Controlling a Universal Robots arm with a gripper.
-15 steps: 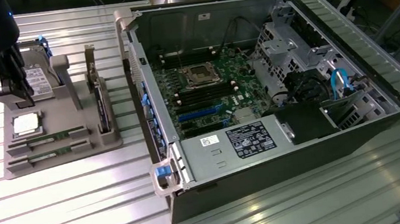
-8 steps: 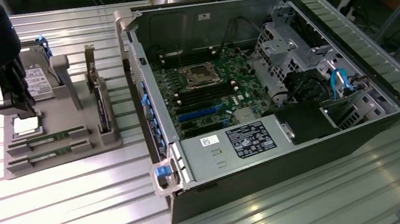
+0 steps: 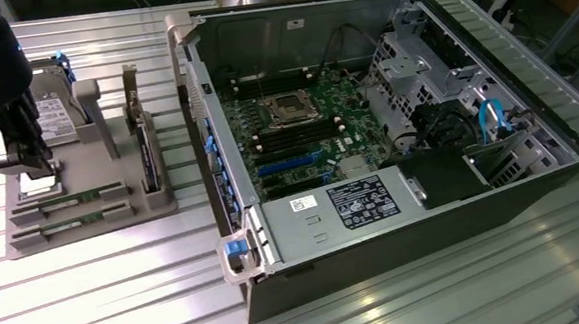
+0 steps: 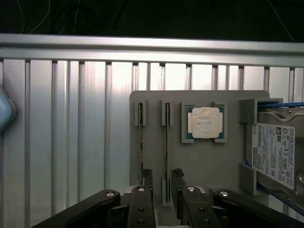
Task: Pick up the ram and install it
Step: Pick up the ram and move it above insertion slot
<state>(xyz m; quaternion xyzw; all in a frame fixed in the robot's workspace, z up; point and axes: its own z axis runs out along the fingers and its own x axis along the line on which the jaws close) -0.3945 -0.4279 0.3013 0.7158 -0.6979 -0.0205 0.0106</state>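
Note:
Two ram sticks stand on edge in slots of a grey holder tray [image 3: 89,236]. In the exterior view they are slim green strips, one [image 3: 71,201] nearer the gripper and the other [image 3: 68,226] in front of it. My gripper [image 3: 39,172] hangs over the tray's end at the exterior view's left. In the wrist view the gripper [image 4: 162,175] is open, its two fingers on either side of the end of one ram [image 4: 166,142] with a gap on each side. The other ram [image 4: 141,142] lies parallel beside it, outside the fingers.
The tray also holds a processor chip [image 4: 205,122], a silver hard drive [image 4: 274,152] with blue tabs and an upright dark expansion card [image 3: 144,147]. The open computer case [image 3: 408,222] with its motherboard [image 3: 303,139] lies at the exterior view's right on the ribbed aluminium table [image 3: 99,318].

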